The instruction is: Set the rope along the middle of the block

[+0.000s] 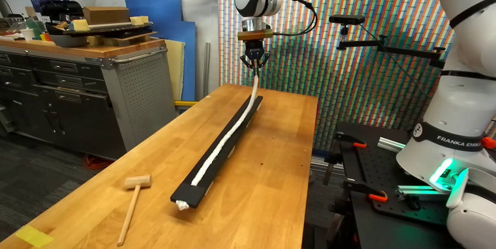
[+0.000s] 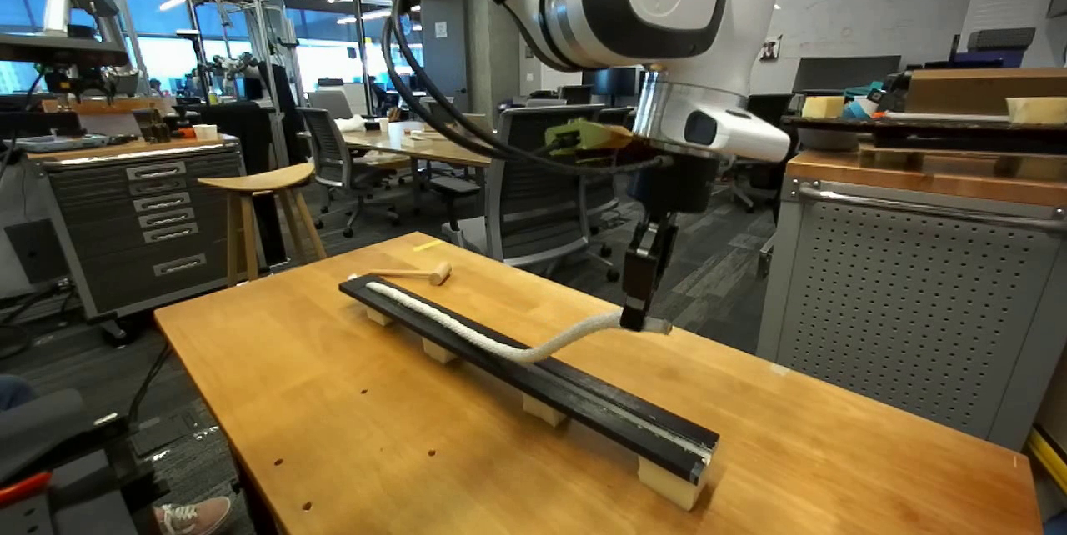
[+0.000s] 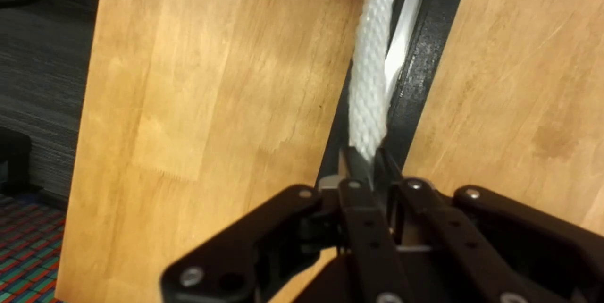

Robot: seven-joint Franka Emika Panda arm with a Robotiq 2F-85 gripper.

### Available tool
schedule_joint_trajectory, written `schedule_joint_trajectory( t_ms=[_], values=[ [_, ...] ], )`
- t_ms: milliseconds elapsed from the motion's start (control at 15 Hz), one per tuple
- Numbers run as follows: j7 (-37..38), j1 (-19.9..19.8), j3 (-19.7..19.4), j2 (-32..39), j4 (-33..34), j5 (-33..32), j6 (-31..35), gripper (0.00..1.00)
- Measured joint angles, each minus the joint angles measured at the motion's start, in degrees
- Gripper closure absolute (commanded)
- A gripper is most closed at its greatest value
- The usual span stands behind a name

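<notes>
The block is a long black bar [image 1: 190,194] with a light groove line along its top; it also shows in an exterior view [image 2: 608,417] and in the wrist view [image 3: 427,57]. The white rope [image 1: 212,158] lies along the bar's middle over its mallet-side part, then rises off it. A frayed white tip pokes out at that end. My gripper [image 1: 255,71] is shut on the rope [image 2: 525,354] near its free end, above the far part of the bar. A short rope tip sticks out past the fingers [image 2: 635,320]. In the wrist view the rope [image 3: 369,86] enters the fingertips [image 3: 365,154].
A small wooden mallet [image 1: 137,182] lies on the wooden table [image 1: 267,187] beside the bar's near end. Pale blocks [image 2: 669,482] prop the bar up from below. A metal tool cabinet [image 1: 139,82] stands beyond the table edge. Yellow tape [image 1: 34,236] marks a table corner.
</notes>
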Motion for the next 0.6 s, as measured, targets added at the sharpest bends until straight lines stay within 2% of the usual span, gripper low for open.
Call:
schedule_joint_trajectory(
  t_ms=[600],
  values=[
    [-1.27,-2.47,0.54,7.29,3.77,5.63,-0.05,0.97]
  ],
)
